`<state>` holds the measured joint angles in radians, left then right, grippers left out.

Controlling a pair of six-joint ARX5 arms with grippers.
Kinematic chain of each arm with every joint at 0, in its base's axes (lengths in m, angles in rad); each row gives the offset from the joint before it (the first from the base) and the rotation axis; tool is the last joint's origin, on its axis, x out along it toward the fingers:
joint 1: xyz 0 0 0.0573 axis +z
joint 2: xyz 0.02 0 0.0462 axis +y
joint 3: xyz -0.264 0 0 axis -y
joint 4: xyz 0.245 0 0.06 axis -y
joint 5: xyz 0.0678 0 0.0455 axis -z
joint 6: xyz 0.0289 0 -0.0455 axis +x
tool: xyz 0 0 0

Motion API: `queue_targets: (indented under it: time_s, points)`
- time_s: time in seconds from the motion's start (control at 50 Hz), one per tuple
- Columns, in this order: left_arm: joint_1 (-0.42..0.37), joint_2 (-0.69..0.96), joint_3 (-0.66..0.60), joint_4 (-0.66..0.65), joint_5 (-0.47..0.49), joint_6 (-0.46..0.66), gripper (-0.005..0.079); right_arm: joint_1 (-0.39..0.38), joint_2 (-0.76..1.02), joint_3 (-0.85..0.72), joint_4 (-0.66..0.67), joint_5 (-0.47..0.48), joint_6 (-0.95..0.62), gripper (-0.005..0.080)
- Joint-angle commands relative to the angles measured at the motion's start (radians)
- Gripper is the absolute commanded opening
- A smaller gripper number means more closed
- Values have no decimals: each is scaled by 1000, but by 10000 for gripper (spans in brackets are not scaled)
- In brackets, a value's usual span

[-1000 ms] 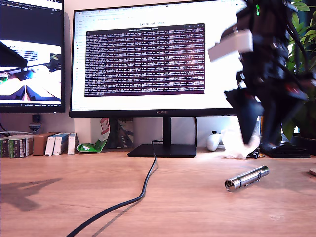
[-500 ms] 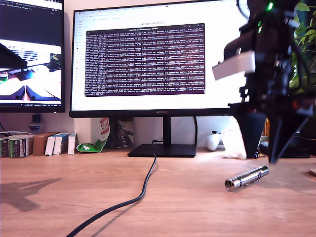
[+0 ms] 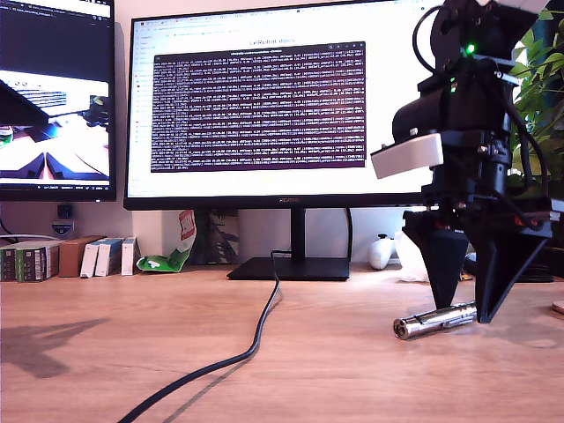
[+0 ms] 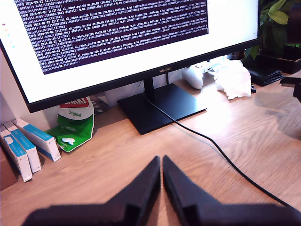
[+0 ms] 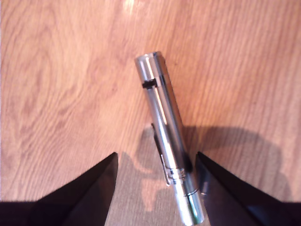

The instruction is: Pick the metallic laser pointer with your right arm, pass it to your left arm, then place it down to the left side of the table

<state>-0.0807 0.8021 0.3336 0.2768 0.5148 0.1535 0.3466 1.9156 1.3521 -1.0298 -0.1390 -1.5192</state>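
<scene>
The metallic laser pointer (image 3: 430,322) lies on the wooden table (image 3: 352,374) at the exterior view's right, its wider end toward the camera. My second gripper (image 3: 464,310) stands open over it, one pointed black jaw on each side, tips near the table. In the second wrist view the silver pointer (image 5: 164,122) with its clip lies between the spread jaws of that gripper (image 5: 156,160), closer to one of them; whether it touches is unclear. My first gripper (image 4: 161,162) is shut with nothing in it above the table, and does not show in the exterior view.
A black cable (image 3: 256,339) runs from the monitor stand (image 3: 291,269) across the table toward the front. Small boxes (image 3: 97,256), a green bag (image 3: 167,260), a white controller (image 3: 381,251) and crumpled white paper (image 4: 233,77) line the back edge. A plant (image 3: 542,62) stands at the exterior view's right.
The second arm has come down from above until its open jaws straddle the laser pointer. The pointer has shifted slightly toward the exterior view's left.
</scene>
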Motion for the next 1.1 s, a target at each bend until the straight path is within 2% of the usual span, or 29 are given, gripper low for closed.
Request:
queue_targets:
  time_s: [0.0,0.16,0.34,0.48,0.54,0.62,0.64,0.8,0.9,1.0,1.08]
  points:
    - [0,4,-2,7,1,5,-21,0,30,-6,0,0,1,481]
    - [0,4,-2,7,1,5,-21,0,51,-6,3,0,1,447]
    - [0,4,-2,6,1,5,-21,0,57,-6,13,0,1,283]
    - [0,4,-2,7,-2,5,-21,0,57,-6,14,0,1,206]
    - [0,4,-2,7,-3,5,-21,0,57,-6,16,0,1,139]
    - [0,4,-2,7,-3,5,-21,5,57,-6,19,-1,1,-4]
    - [0,4,-2,7,-3,5,-21,7,57,-6,19,-1,1,-18]
    - [0,4,-2,9,-2,5,-21,20,56,-4,35,-44,43,-10]
    - [0,4,-2,15,-2,5,-18,24,48,7,46,-132,64,-10]
    - [0,5,-2,23,-2,10,23,30,34,29,45,-200,93,-11]
    - [0,17,-2,45,3,11,110,37,16,49,45,-222,119,-10]
